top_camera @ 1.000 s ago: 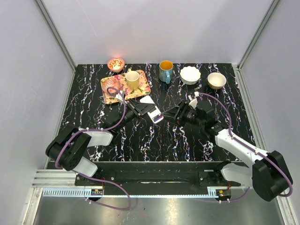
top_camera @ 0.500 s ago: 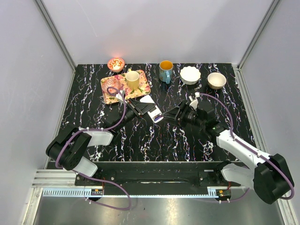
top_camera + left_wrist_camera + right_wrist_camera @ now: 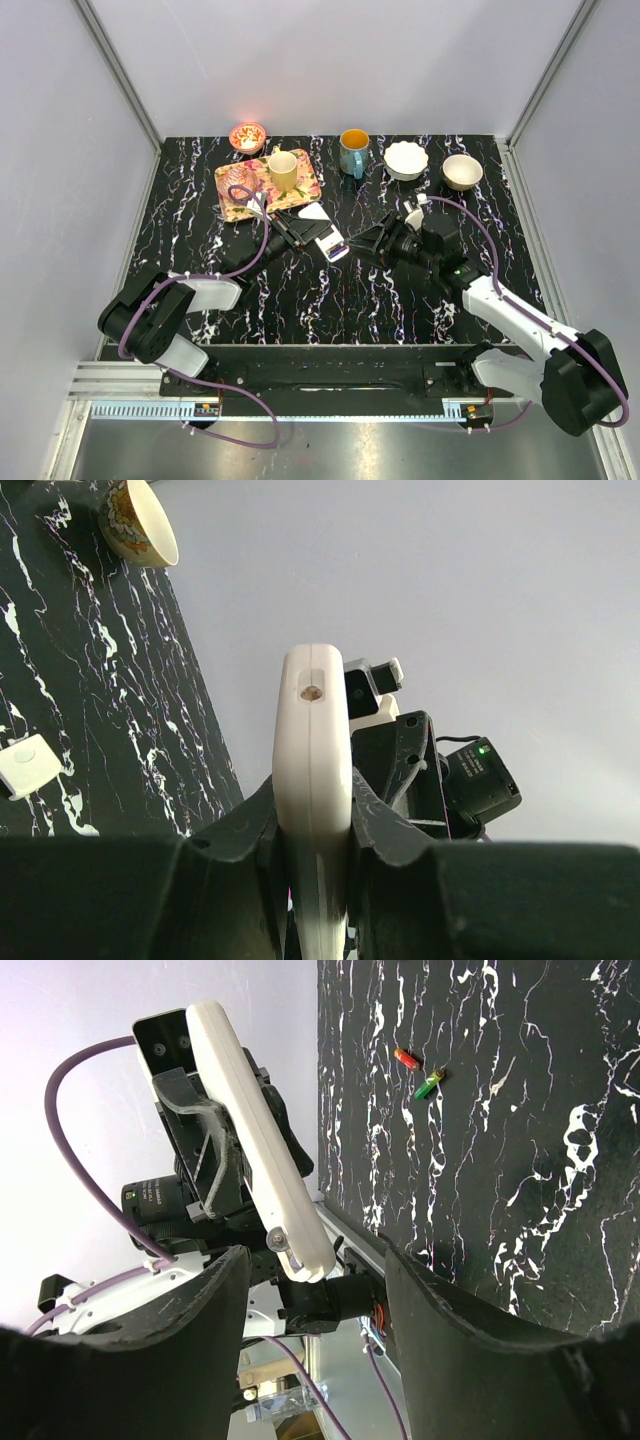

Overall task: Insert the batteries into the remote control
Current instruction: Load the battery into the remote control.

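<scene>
The left gripper point(image 3: 308, 235) stays clamped on the remote control point(image 3: 312, 770), pinching its two flat faces so the white handset stands on edge, clear of the table point(image 3: 520, 1110), with its free end jutting forward past the fingertips. Neither has shifted over the last second. The right gripper point(image 3: 366, 240) has hardly moved either, and the remote's tip sits just ahead of it, in line with the gap between its fingers point(image 3: 450, 1310). Those fingers stand well apart with nothing between them, so it is open and empty, and it is not yet touching the handset. The red battery point(image 3: 407, 1058) and the green battery point(image 3: 430, 1084) lie near each other on the table, beyond the right gripper's reach and off to one side of it, well apart from the remote. By my reading no cell is on its way in yet. The pose looks like readiness to take or steady the handset — perhaps to turn its recess into reach — rather than to load it. Whether anything already sits in that recess is too small to tell from above. The risk I see is a nudge against the tip twisting the remote in the left grip.
</scene>
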Available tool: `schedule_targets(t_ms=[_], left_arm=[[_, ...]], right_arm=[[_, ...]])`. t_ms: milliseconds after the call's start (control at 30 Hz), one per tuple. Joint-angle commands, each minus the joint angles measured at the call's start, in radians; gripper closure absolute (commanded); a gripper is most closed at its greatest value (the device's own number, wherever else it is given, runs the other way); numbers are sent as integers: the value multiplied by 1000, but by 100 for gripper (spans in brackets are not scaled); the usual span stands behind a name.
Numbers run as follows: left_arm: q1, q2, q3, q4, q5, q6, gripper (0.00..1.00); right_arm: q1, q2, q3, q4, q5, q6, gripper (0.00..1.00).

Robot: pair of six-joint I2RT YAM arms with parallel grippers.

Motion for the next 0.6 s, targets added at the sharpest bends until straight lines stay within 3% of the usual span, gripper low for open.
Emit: schedule_targets(t_ms=[0, 567], left_arm=[[-2, -23, 35, 428, -21, -11, 100], [-2, -23, 52, 428, -20, -13, 100]], right_arm=[[3, 8, 48, 23, 6, -4, 39], [4, 51, 28, 52, -16, 2, 43]])
